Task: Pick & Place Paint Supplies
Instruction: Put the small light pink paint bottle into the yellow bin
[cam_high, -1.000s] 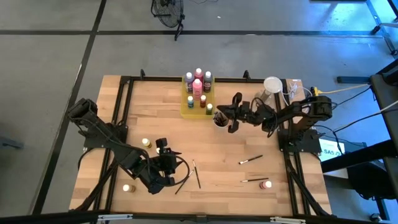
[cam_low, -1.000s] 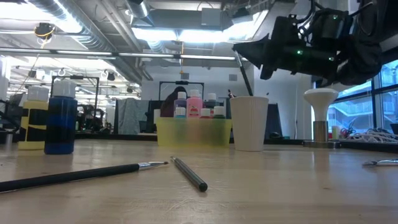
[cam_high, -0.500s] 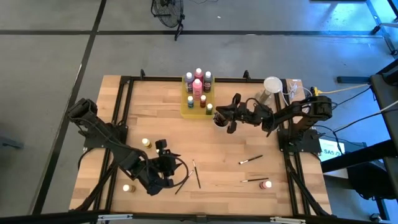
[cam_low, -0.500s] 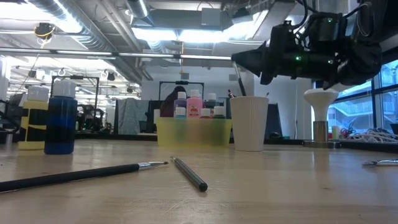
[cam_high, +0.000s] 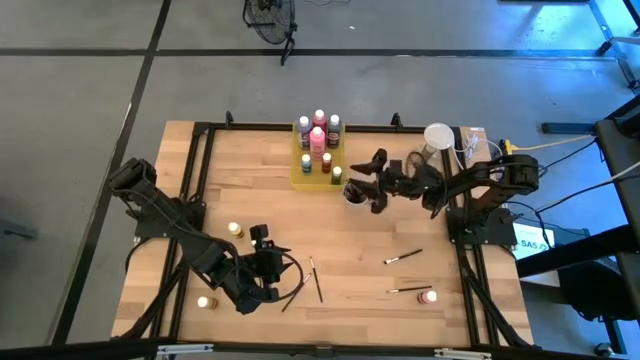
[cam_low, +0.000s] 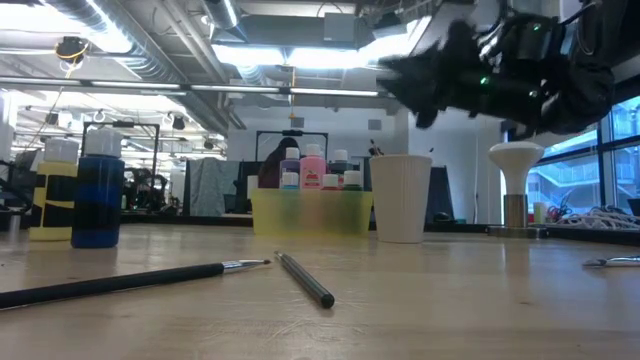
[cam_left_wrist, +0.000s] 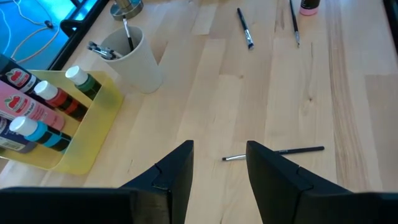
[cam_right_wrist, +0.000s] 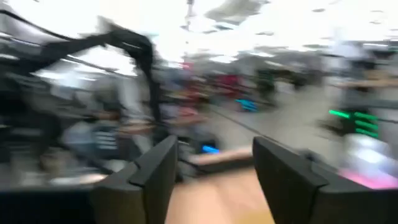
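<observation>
My right gripper (cam_high: 360, 186) hangs open just above the pale round cup (cam_low: 400, 197), with nothing between its fingers (cam_right_wrist: 214, 168). Brushes stand in the cup (cam_left_wrist: 127, 37). Several paint bottles (cam_high: 318, 138) stand in the yellow tray (cam_high: 299, 181) beside it. Loose brushes lie flat on the table at the middle (cam_high: 315, 280) and at the near right (cam_high: 403, 257). One brush (cam_left_wrist: 273, 152) lies just ahead of my left gripper (cam_left_wrist: 219, 168), which is open, empty and raised over the near left (cam_high: 261, 238).
Loose bottles stand on the table: one yellow with a white cap, one at the near left (cam_high: 204, 302), a pink one at the near right (cam_high: 430, 296). A white mushroom-shaped stand (cam_high: 437, 135) and cables sit at the far right. Bare wood lies between the arms.
My right gripper has opened over the cup and stayed there. The thin brush that slanted from its fingertips down into the cup no longer shows below them. My left arm has kept still.
</observation>
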